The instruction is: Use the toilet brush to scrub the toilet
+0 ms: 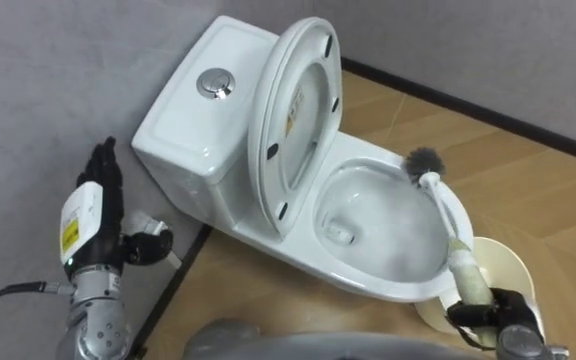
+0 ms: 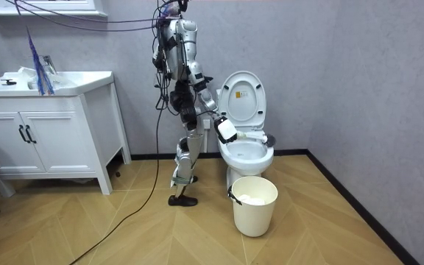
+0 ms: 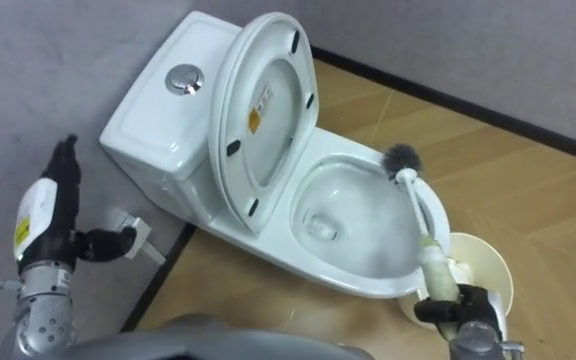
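Observer: Brush (image 1: 436,195) status: bristle head up at the far rim of the toilet bowl (image 1: 368,285), shaft slanting back across the bowl toward the near edge. Right hand (image 1: 496,312) has the pale grip end, fingers curled round it, at the lower right.

Reviewer: Handling estimate?

Observer: Light, I judge. The plastic shaft looks stiff but thin, so expect some flex under a hard scrub. Bristles are probably soft and springy. The grip would be slick if wet. The best hold is the thick grip, well away from the head. It is a long lever, so small wrist turns would swing the head widely.

Reviewer: Other hand?

Observer: Left hand (image 1: 98,195) is raised beside the tank (image 1: 193,130), fingers straight, holding nothing.

Reviewer: Unknowns?

Observer: The right hand is cut by the lower edge of the eye views, so I cannot tell how much of the grip sits in the palm. Whether the bristles touch the porcelain or hover just above it, I cannot tell either. The raised seat (image 1: 303,110) does not hide the back wall of the bowl. The cream bin (image 1: 508,260) just beside the bowl is partly behind the grip and hand; the room view shows something pale inside it, unidentifiable. The water level in the bowl is hard to make out.
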### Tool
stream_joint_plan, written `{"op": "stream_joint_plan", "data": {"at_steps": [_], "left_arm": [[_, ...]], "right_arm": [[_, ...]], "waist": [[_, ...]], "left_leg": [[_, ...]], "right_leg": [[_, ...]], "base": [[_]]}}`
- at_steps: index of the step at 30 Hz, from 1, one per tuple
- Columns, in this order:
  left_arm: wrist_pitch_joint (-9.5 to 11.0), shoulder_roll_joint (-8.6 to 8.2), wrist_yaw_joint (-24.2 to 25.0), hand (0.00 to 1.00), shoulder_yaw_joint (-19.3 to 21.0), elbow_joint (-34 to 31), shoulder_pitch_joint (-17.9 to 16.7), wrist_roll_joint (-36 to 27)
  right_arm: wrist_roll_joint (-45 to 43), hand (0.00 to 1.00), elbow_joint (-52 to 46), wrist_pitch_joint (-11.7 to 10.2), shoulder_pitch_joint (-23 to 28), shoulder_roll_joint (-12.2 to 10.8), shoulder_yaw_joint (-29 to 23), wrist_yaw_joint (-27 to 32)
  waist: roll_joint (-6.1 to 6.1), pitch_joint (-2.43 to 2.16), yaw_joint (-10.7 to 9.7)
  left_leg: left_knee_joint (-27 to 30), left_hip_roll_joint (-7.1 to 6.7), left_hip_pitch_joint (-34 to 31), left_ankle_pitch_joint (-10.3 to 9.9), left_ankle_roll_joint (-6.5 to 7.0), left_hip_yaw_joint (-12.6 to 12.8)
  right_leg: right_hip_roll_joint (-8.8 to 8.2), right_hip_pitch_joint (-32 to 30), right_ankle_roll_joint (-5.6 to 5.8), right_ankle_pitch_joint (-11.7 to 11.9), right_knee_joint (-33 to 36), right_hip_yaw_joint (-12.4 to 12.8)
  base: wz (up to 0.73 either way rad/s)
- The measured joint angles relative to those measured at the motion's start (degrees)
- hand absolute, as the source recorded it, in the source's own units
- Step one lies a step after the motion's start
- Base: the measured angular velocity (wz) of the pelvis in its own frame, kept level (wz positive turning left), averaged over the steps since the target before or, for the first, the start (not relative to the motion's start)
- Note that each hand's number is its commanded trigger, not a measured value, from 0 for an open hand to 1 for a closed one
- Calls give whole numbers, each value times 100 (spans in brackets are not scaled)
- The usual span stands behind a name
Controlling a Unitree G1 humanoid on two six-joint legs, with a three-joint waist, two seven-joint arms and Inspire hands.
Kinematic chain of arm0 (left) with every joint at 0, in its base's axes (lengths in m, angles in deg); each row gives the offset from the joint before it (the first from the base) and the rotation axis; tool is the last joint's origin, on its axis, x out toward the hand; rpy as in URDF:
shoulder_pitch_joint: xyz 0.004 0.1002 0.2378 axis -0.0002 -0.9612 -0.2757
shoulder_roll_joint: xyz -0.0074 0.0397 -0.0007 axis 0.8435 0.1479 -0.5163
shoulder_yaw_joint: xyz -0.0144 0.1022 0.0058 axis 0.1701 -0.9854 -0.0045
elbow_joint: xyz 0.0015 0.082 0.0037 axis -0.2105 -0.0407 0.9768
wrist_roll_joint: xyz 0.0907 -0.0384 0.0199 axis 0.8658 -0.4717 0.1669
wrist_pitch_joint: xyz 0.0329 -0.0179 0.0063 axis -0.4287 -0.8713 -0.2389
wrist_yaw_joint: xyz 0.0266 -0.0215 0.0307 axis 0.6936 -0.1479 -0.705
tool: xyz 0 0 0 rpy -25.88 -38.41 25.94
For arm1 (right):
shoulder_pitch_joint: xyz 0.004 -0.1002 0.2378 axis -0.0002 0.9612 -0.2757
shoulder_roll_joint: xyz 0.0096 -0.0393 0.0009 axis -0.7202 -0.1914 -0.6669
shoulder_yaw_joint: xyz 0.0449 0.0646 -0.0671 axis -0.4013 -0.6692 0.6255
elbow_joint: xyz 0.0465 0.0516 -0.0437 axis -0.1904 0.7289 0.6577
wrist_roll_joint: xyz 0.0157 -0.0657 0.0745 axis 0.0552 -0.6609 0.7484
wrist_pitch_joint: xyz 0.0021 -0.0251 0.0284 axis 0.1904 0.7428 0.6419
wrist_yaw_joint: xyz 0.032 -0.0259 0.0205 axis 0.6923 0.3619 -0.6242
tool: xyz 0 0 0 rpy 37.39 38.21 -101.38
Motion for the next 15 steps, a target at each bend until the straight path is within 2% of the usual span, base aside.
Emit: {"op": "stream_joint_plan", "data": {"at_steps": [5, 9, 15], "left_arm": [[17, 17, -159, 0, -31, -66, 42, 737], [17, 48, -296, 0, -244, -66, 125, 973], [17, 50, -314, 0, -547, -56, 321, 1083]], "right_arm": [[-300, 100, 65, -87, 142, -24, 93, -35], [-640, 100, 173, -82, 183, -23, 140, -36], [-1241, 100, 248, -11, 354, -25, 179, -93]], "waist": [[-10, -30, -10], [-1, -30, -36], [86, -22, -85]], "left_leg": [[29, 4, -12, 0, 0, 19], [26, 1, -32, 0, 1, 17], [33, 2, -71, 0, 2, 65]], "right_leg": [[-3, -42, 0, 1, -6, -9], [-3, -66, 0, 1, -2, 30], [-8, -99, 0, 0, 13, 41]], "base": [[0], [-3], [-1]]}}
